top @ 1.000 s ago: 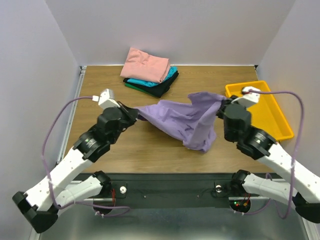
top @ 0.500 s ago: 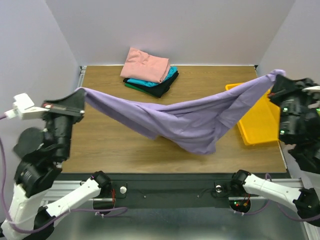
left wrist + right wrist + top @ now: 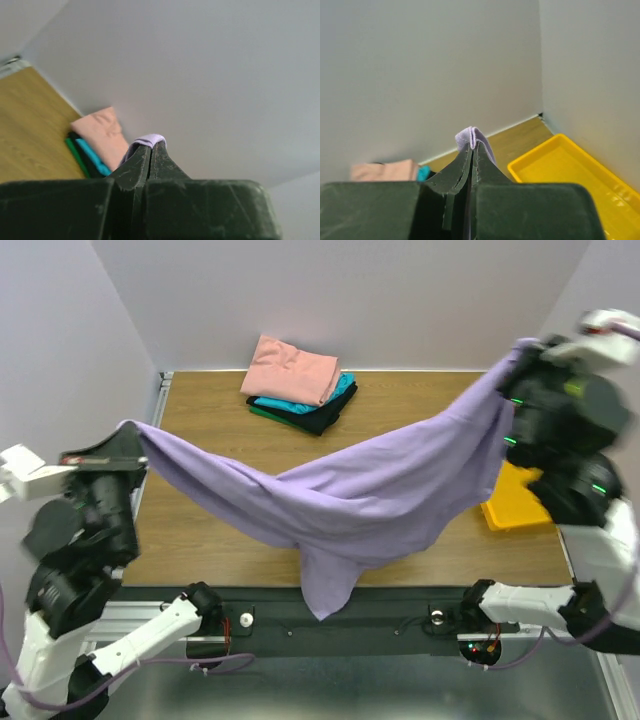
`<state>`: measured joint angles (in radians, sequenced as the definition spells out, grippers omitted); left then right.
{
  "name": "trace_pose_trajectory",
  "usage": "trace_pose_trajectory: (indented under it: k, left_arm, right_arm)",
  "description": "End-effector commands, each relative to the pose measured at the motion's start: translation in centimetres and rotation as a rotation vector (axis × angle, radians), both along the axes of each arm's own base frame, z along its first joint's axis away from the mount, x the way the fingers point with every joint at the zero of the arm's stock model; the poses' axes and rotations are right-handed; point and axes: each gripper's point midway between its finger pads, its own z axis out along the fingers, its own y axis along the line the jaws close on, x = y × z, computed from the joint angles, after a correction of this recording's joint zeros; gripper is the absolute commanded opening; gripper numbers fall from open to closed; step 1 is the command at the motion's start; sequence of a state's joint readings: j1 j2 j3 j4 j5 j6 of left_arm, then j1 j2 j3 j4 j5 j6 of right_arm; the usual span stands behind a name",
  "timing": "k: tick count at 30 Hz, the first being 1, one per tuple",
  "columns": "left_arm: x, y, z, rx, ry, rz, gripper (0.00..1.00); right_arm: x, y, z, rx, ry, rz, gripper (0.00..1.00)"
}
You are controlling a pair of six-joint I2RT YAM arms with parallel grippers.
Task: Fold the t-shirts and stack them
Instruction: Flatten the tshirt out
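The light purple t-shirt [image 3: 360,495] hangs stretched in the air between both grippers, high above the table, and sags in the middle with a flap hanging down near the front edge. My left gripper [image 3: 130,435] is shut on its left end; a fold of purple cloth [image 3: 150,140] pokes out of the closed fingertips. My right gripper [image 3: 520,355] is shut on its right end, with cloth [image 3: 472,136] at the tips. The folded stack, salmon-pink [image 3: 292,368] over teal, black and green, lies at the back of the table.
A yellow plastic tray [image 3: 520,505] sits at the right of the wooden table [image 3: 210,410], partly hidden behind my right arm; it also shows in the right wrist view [image 3: 570,165]. Grey walls enclose the table on three sides.
Both grippers rose and spread apart with the shirt. It went from hanging bunched between the grippers to stretched in the air, and its lower flap now hangs over the front edge.
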<state>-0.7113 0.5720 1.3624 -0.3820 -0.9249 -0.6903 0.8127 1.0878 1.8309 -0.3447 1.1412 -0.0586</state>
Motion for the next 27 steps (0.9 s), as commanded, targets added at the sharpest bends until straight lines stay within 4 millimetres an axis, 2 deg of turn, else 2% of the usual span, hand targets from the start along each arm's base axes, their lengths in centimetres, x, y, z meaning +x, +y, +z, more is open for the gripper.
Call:
trace_pose_trajectory:
  k: [1,2,3,4,5,6,7,8,9,10,12,13,14,15,16,17,18,19,20,21,22,24,25,26,27]
  left_arm:
    - [5.7,-1.5,-7.7,0.115,0.271,0.239,0.0]
    - [6.4,-1.8,-8.7,0.132,0.297,0.253,0.0]
    - [7.9,-2.0,-10.6,0.158,0.339,0.27,0.0]
    - [8.9,-1.9,-11.5,0.172,0.357,0.272,0.0]
    - [10.1,-1.9,-13.8,0.212,0.403,0.261,0.0]
    - [11.3,-1.4,-14.9,0.23,0.418,0.256,0.0]
    - [13.6,-1.3,-15.4,0.241,0.398,0.21,0.0]
    - [14.8,-1.2,-18.2,0.269,0.435,0.189,0.0]
    - [17.2,-2.6,-19.0,0.283,0.412,0.101,0.0]
    - [18.3,-1.8,-20.1,0.283,0.423,0.104,0.0]
    - [20.6,-2.5,-22.1,0.307,0.445,0.04,0.0]
    - [22.4,-2.2,-24.4,0.32,0.501,0.047,0.0]
    - [23.2,-1.5,-25.5,0.331,0.537,0.059,0.0]
    - [24.4,-1.4,-25.3,0.338,0.541,0.047,0.0]
    - [25.7,-1.4,-27.9,0.355,0.607,0.031,0.0]
    - [26.7,-0.7,-27.7,0.377,0.613,0.022,0.0]
    - [27.4,-1.1,-28.3,0.378,0.62,-0.02,0.0]
    - [28.0,-2.1,-30.2,0.365,0.656,-0.088,0.0]
    - [28.2,-2.4,-30.6,0.354,0.653,-0.11,0.0]
    - [28.5,-2.8,-30.9,0.347,0.641,-0.131,0.0]
    - [28.5,-2.8,-31.1,0.341,0.64,-0.131,0.0]
    - [28.2,-2.7,-31.4,0.328,0.644,-0.124,0.0]
    - [27.9,-2.3,-31.3,0.325,0.651,-0.109,0.0]
    - [27.4,-2.1,-31.8,0.321,0.664,-0.101,0.0]
    - [26.9,-1.7,-31.7,0.307,0.672,-0.079,0.0]
  right_arm:
    - [6.9,3.1,-5.4,-0.179,0.183,-0.128,0.0]
    - [9.2,3.7,-6.3,-0.198,0.192,-0.098,0.0]
    - [12.4,2.1,-8.7,-0.201,0.24,-0.158,0.0]
    - [14.3,1.9,-10.4,-0.217,0.275,-0.155,0.0]
    - [17.4,1.5,-13.2,-0.216,0.323,-0.138,0.01]
    - [19.1,1.4,-15.2,-0.215,0.36,-0.129,0.0]
    - [20.6,1.5,-17.2,-0.194,0.386,-0.114,0.0]
    - [22.3,1.8,-18.9,-0.182,0.41,-0.071,0.0]
    - [25.0,1.0,-21.9,-0.174,0.457,-0.089,0.0]
    - [26.5,0.7,-23.2,-0.155,0.467,-0.086,0.0]
    - [29.5,0.3,-25.7,-0.134,0.494,-0.062,0.0]
    - [31.8,0.7,-29.6,-0.155,0.559,-0.043,0.0]
    - [33.3,1.2,-28.6,-0.153,0.529,-0.021,0.01]
    - [34.3,1.3,-29.2,-0.169,0.535,-0.012,0.0]
    - [35.4,1.6,-29.9,-0.196,0.547,-0.001,0.0]
    - [36.9,2.3,-31.0,-0.203,0.552,0.024,0.0]
    - [37.6,2.6,-31.6,-0.209,0.557,0.039,0.01]
    - [38.0,2.8,-32.0,-0.214,0.559,0.046,0.05]
    - [38.4,3.1,-32.6,-0.208,0.565,0.059,0.16]
    - [38.4,3.4,-32.9,-0.201,0.567,0.073,0.31]
    - [38.2,4.1,-32.9,-0.187,0.565,0.111,0.62]
    - [36.8,4.7,-32.8,-0.177,0.578,0.163,0.9]
    - [35.9,5.4,-32.7,-0.164,0.582,0.206,1.0]
    - [34.9,6.4,-32.4,-0.164,0.584,0.244,1.0]
    - [32.5,6.8,-31.7,-0.156,0.588,0.274,1.0]
